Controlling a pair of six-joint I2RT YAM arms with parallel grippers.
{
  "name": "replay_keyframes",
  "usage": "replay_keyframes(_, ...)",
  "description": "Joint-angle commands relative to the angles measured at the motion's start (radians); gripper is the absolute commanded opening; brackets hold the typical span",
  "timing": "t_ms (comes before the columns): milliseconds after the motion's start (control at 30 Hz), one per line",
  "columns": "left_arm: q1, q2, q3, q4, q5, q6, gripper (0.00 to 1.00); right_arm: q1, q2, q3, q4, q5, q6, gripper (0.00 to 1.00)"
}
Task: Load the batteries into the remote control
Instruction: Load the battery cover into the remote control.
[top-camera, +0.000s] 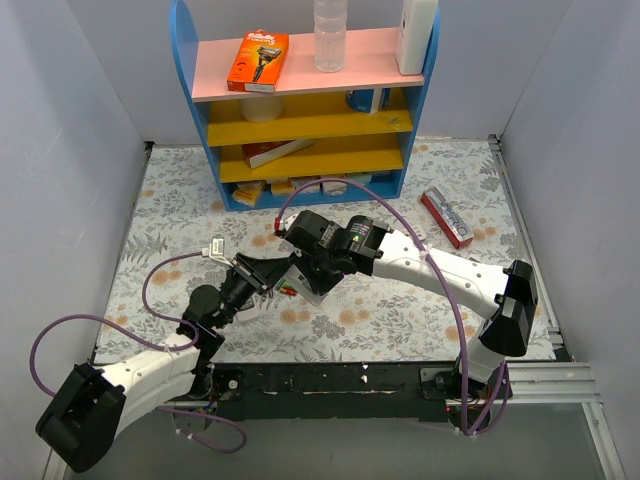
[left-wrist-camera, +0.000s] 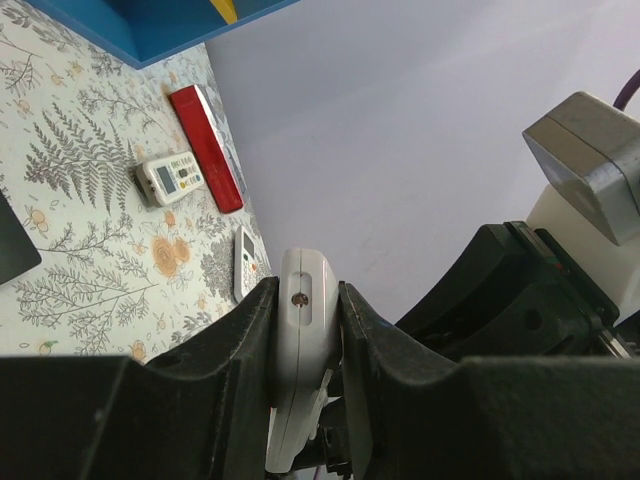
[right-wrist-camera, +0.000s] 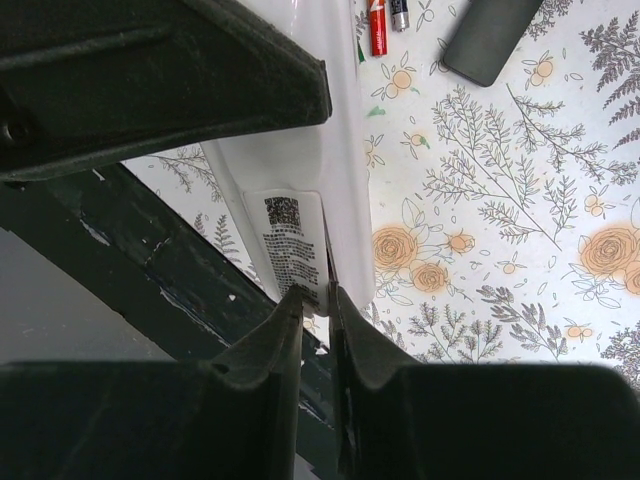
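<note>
Grey walls on three sides, floral cloth (top-camera: 400, 310) over the table, blue shelf unit (top-camera: 182, 70) against the back wall.

Starting from the left: left gripper (left-wrist-camera: 303, 305) raised over mid-table, pressed in on the end of a white casing (right-wrist-camera: 335, 120), one finger on each broad face. Meeting it from the other side, right gripper (right-wrist-camera: 315, 305), fingers all but together and seemingly nipping the casing's lower edge just under its printed label. Both claws occupied, then, and both on the task's remote.

Further right, in the right wrist view: batteries (right-wrist-camera: 377, 28), a red cell and a dark one side by side, flat on the cloth, ahead of the right fingertips and below them. Just beside those, to their right, plain black slab (right-wrist-camera: 492, 35), also flat, long axis slanting up and away to the right, far end cut off by the frame.

Judged nearer to the right arm, being clear in that wrist's view only. No reaching for a cell without first letting go of the casing with one claw.

Free cloth rightward from the slab toward a red bar (top-camera: 447, 217) by the right wall. Tighter toward the dark front rail (top-camera: 330, 380) and beneath the two arms where they converge.
</note>
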Motion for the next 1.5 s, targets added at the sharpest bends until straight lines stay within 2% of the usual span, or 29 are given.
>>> replay_keyframes(0,-0.015,-0.004,-0.016,0.08,0.017,-0.079,0.0,-0.005,0.005,0.038,0.058,0.049,-0.007,0.18)
replay_keyframes(333,-0.015,-0.004,-0.029,0.133,0.006,-0.125,0.0,-0.005,-0.003,-0.002,0.065,0.04,-0.004,0.22)
replay_keyframes(433,-0.015,-0.006,-0.027,0.139,0.002,-0.13,0.0,-0.005,-0.007,-0.008,0.065,0.045,-0.004,0.27)
replay_keyframes(700,-0.015,-0.006,-0.032,0.171,-0.001,-0.156,0.0,-0.005,-0.016,-0.033,0.062,0.063,-0.005,0.29)
replay_keyframes(933,-0.013,-0.02,-0.041,0.188,-0.027,-0.213,0.0,-0.005,-0.038,-0.079,0.064,0.071,-0.019,0.36)
replay_keyframes(1100,-0.015,-0.016,-0.024,0.182,-0.02,-0.205,0.0,-0.005,-0.085,-0.122,0.123,0.049,-0.022,0.36)
replay_keyframes(1200,-0.013,-0.026,-0.001,0.111,-0.006,-0.158,0.0,-0.005,-0.149,-0.151,0.223,0.04,-0.035,0.42)
replay_keyframes(1300,-0.015,-0.053,0.02,-0.008,-0.007,-0.098,0.0,-0.005,-0.234,-0.197,0.353,0.026,-0.074,0.52)
replay_keyframes(1367,-0.015,-0.072,0.066,-0.134,-0.015,-0.049,0.0,-0.005,-0.275,-0.244,0.419,-0.003,-0.102,0.6)
replay_keyframes(1433,-0.015,-0.079,0.099,-0.177,-0.02,-0.027,0.0,-0.005,-0.318,-0.274,0.496,-0.024,-0.139,0.73)
replay_keyframes(1467,-0.015,-0.082,0.114,-0.223,-0.026,-0.02,0.0,-0.005,-0.328,-0.3,0.516,-0.044,-0.15,0.74)
